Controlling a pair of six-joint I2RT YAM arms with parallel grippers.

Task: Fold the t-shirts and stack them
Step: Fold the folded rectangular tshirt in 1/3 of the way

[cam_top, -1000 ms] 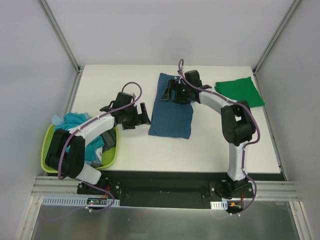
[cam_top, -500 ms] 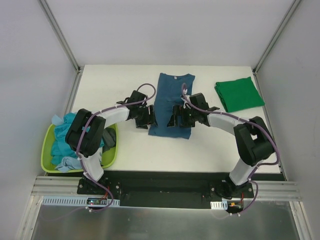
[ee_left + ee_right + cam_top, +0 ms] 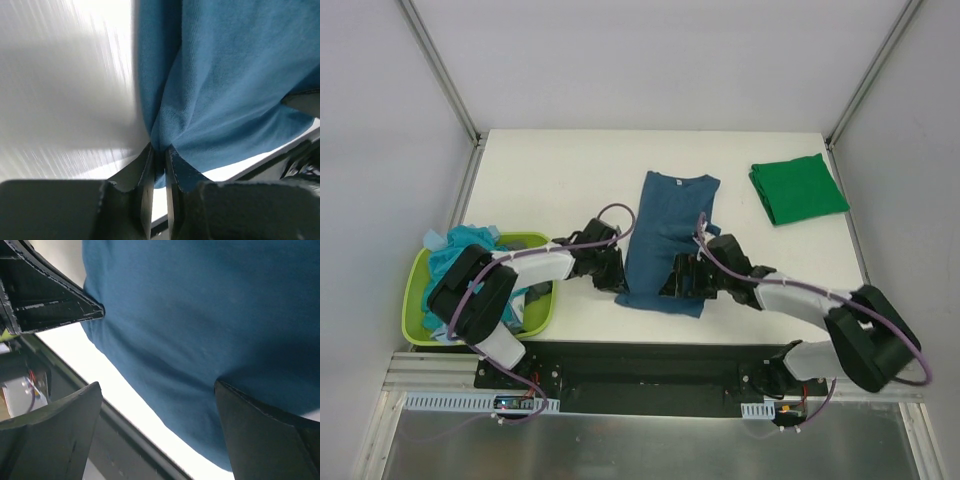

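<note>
Now, from above: the dark teal-blue cotton t-shirt (image 3: 665, 235) has slid toward the bench's near edge over the last second, both arms drawing back with it. Its hem now lies close to that edge, mid-bench. The left gripper (image 3: 610, 279) sits at the hem's left corner and the right gripper (image 3: 682, 281) at its right. A folded bright green t-shirt (image 3: 798, 188) rests by the far right corner. Light turquoise t-shirts (image 3: 460, 245) are heaped in the lime-green plastic basket (image 3: 415, 292) at the near left corner.

Left wrist view — the jaws are pinched tight on a bunched fold of blue cloth. Right wrist view — the fingers (image 3: 55, 440) are spread wide and hold nothing, with the shirt lying beyond them. It looks like a smoothing drag, setting up the next fold.
</note>
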